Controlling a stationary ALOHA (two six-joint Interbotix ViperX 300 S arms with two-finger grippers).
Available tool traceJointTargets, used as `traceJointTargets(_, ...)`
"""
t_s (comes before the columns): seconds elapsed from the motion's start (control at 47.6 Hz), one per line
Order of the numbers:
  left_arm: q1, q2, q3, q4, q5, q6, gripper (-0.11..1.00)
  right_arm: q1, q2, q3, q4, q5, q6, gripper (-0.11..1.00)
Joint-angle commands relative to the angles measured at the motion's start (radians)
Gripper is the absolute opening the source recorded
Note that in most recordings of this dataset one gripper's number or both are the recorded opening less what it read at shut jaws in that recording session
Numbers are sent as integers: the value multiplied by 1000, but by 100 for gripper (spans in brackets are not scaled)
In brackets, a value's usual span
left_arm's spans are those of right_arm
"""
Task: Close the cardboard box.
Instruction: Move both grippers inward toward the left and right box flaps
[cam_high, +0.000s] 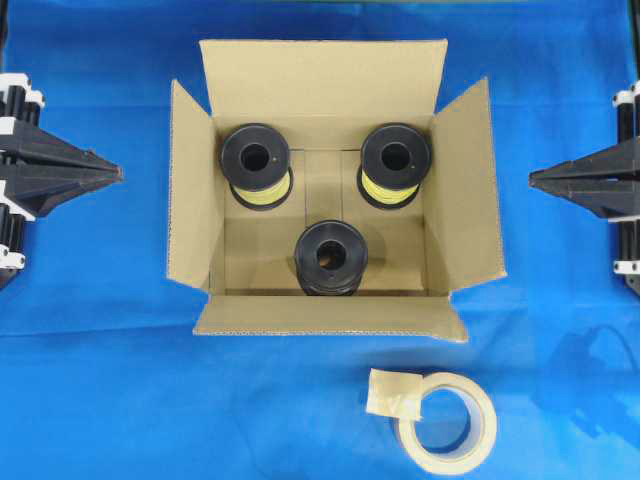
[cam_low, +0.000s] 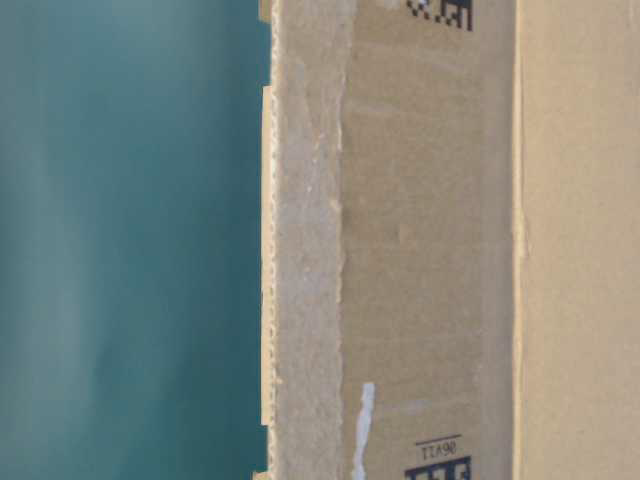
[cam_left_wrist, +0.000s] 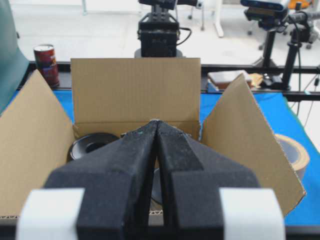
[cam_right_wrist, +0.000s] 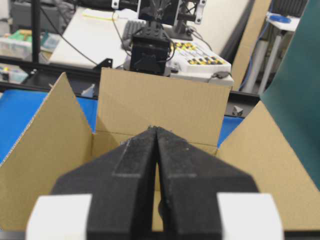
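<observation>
Cardboard box (cam_high: 325, 92) open, four flaps out; three black spools (cam_high: 331, 257) inside; left claw (cam_high: 118, 173), right claw (cam_high: 532, 179) clenched, empty, flanking box.

Box (cam_high: 325, 75): brown corrugated cardboard, matt; fluting shows along the cut flap edges, and the table-level view shows a rough, fibrous strip down one panel. Spools (cam_high: 256, 157): black plastic flanges with a slight sheen, two wound with yellow material. Tape roll (cam_high: 450, 420): beige, paper-like, matt, with a loose end folded over. Table cover (cam_high: 100, 380): blue cloth, matt, lightly creased. Left gripper (cam_left_wrist: 156, 125) and right gripper (cam_right_wrist: 156, 131): black fingers with a grainy, foam-like matt surface, banded in smooth white tape near the base.
</observation>
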Motion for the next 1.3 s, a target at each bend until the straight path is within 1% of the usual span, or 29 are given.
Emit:
traceJointTargets(0.0,-2,-17,-3,-28,20,9,0,-2,-12,-9,0,2,2,0)
traceJointTargets(0.084,-2,-32,0,-28,52,9,0,-9,-38,-11,0,74,2,0)
traceJointTargets(0.21,-2,-49,28,-26,57,8,0,-29,-97,11,9,161,5,0)
traceJointTargets(0.294,-2,-49,60,-28,46,8,0,-37,-124,43,12,167,5,0)
traceJointTargets(0.42,-2,-34,129,-28,-40,8,0,-41,-129,103,21,152,6,0)
traceJointTargets(0.546,-2,-23,209,-35,-137,6,0,-41,-74,155,40,91,6,0)
traceJointTargets(0.609,-2,-15,245,-37,-173,-8,0,-41,-32,175,44,51,6,0)
traceJointTargets(0.714,-2,15,291,-38,-221,-20,0,-41,58,209,61,-54,6,0)
traceJointTargets(0.861,-2,64,318,-38,-270,-23,0,-41,193,253,91,-232,8,0)
traceJointTargets(0.966,-2,95,322,-38,-291,-23,0,-41,264,264,98,-327,8,0)
traceJointTargets(1.05,-2,104,322,-40,-302,-23,0,-41,287,262,98,-342,8,0)
traceJointTargets(1.282,-2,117,310,-40,-307,-23,0,-41,291,250,100,-347,17,0)
